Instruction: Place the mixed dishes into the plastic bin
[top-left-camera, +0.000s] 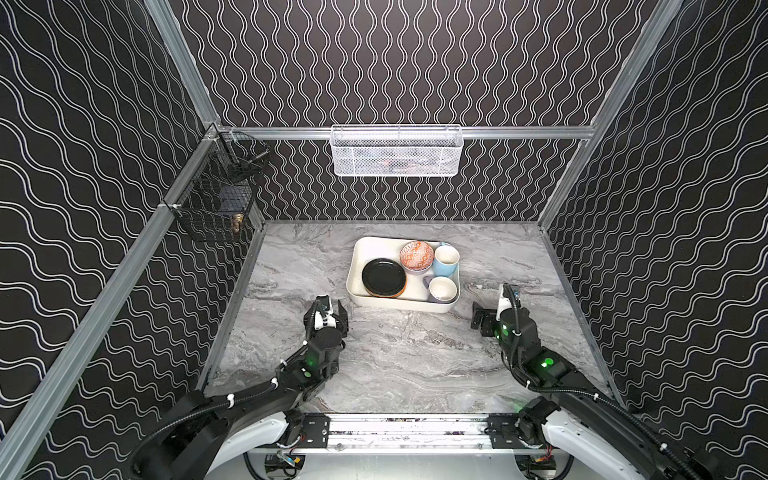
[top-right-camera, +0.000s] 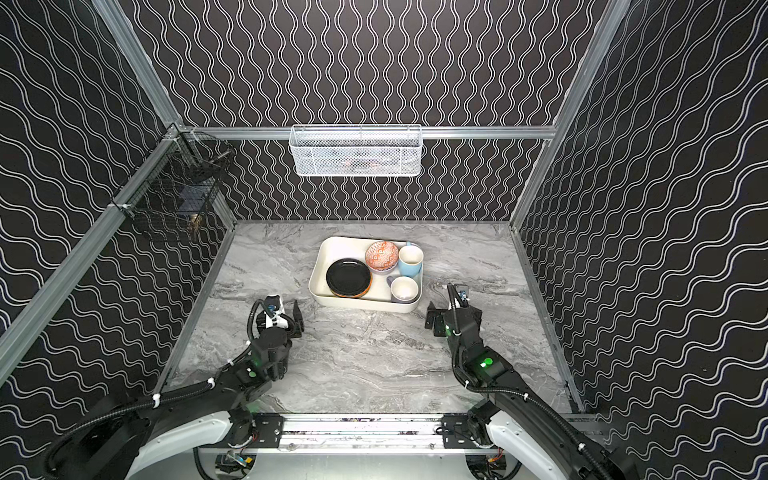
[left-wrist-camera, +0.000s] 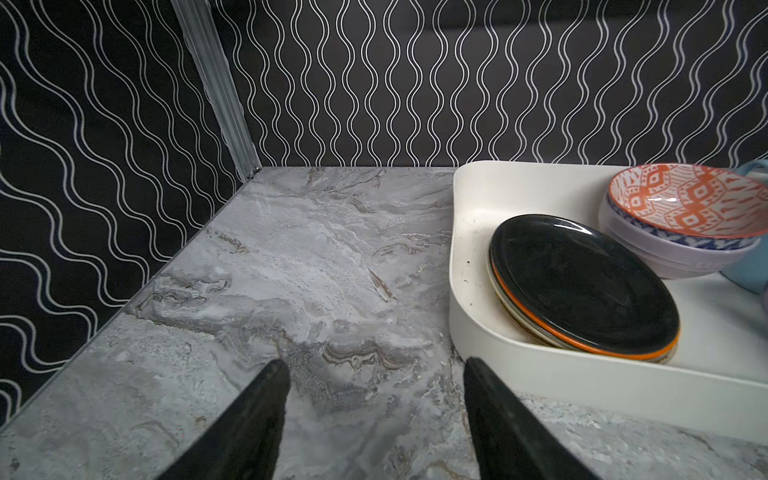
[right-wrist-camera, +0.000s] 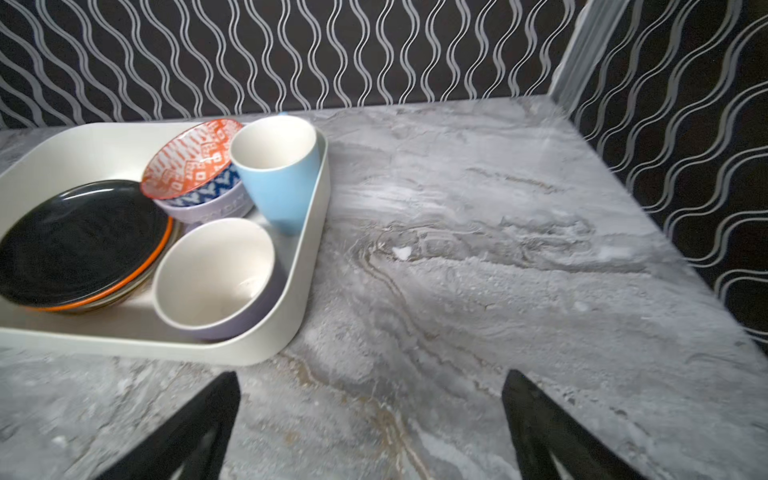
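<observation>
A shallow cream-white rectangular plastic bin (top-left-camera: 353, 272) (top-right-camera: 318, 272) with rounded corners sits on the grey marble-look counter (top-left-camera: 395, 365), toward the back wall and near the middle. All the dishes in view lie inside it. A glossy round black plate (top-left-camera: 383, 276) (left-wrist-camera: 582, 282) tops a stack against the bin's left wall. The rim of a plain orange plate (right-wrist-camera: 164, 245) shows directly under it, and paler plate edges show lower down, their patterns too hidden to tell. In the far part of the bin an orange-white patterned bowl (top-left-camera: 417, 254) (left-wrist-camera: 685, 199) is nested in a lavender bowl (left-wrist-camera: 673, 262) (right-wrist-camera: 208, 208). A light-blue mug (top-left-camera: 445, 262) (right-wrist-camera: 278, 187) stands upright just beside them in the far right corner. A lavender mug (top-left-camera: 442, 289) (right-wrist-camera: 216, 274) with a cream inside stands upright in the near right corner. The left gripper (left-wrist-camera: 374, 365) hangs over bare counter just outside the bin's near left corner; its black fingers (left-wrist-camera: 257, 415) are parted fairly wide and hold nothing. The right gripper (right-wrist-camera: 372, 376) hangs over bare counter near the bin's near right corner, its fingers (right-wrist-camera: 540, 415) spread wide and empty. A white wire-mesh basket (top-left-camera: 397, 151) hangs on the back rail and a black wire basket (top-left-camera: 216, 195) on the left rail.
</observation>
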